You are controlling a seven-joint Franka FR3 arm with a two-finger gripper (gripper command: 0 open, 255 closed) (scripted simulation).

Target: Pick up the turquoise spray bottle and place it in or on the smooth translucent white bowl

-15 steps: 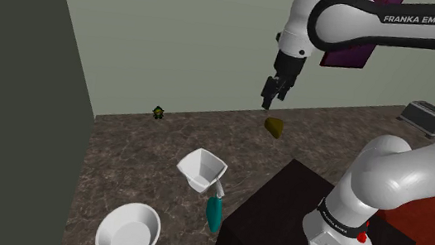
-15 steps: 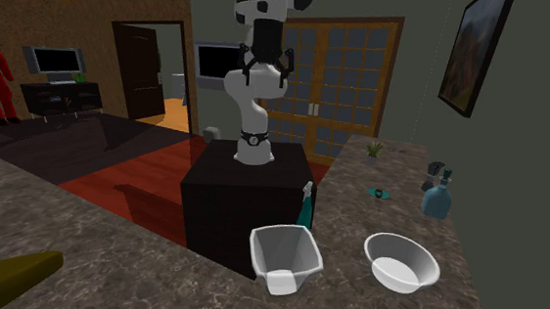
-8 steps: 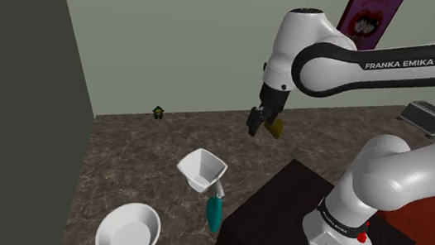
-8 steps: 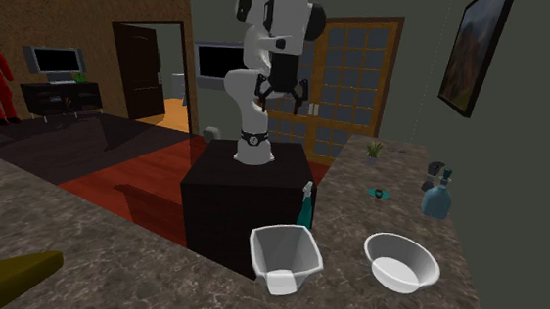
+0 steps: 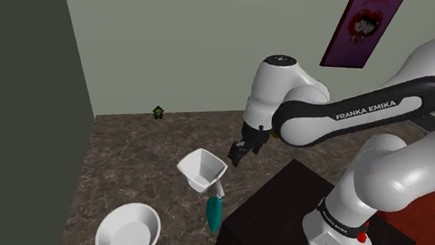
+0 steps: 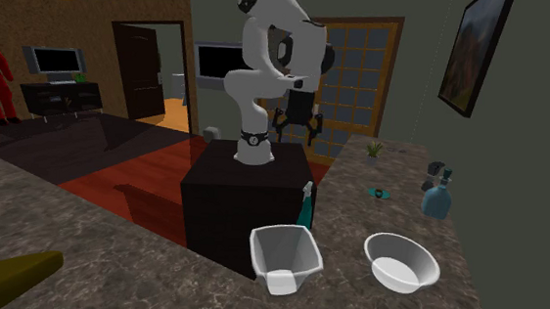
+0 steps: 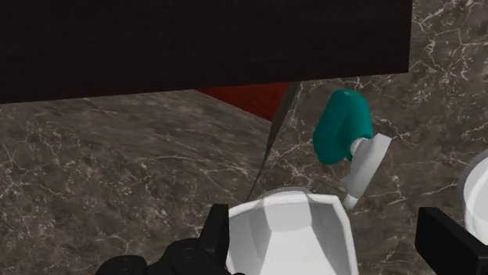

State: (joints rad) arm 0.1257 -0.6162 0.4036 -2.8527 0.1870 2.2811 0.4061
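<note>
Turquoise spray bottle [image 5: 214, 215] w/ white head is set on dark marbled counter [image 5: 121, 157], btw black box stand [image 5: 282, 207] & angular white tub [image 5: 201, 170]. Black two-finger gripper [image 7: 328, 242] is spread open above tub. Prob. light, slick: body to be gripped.

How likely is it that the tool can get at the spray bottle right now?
Probably yes. The open tool hangs above, aimed near the white tub, and the bottle beside it has nothing over it. The tub and the stand sit close on either side, so finger room looks tight.
</note>
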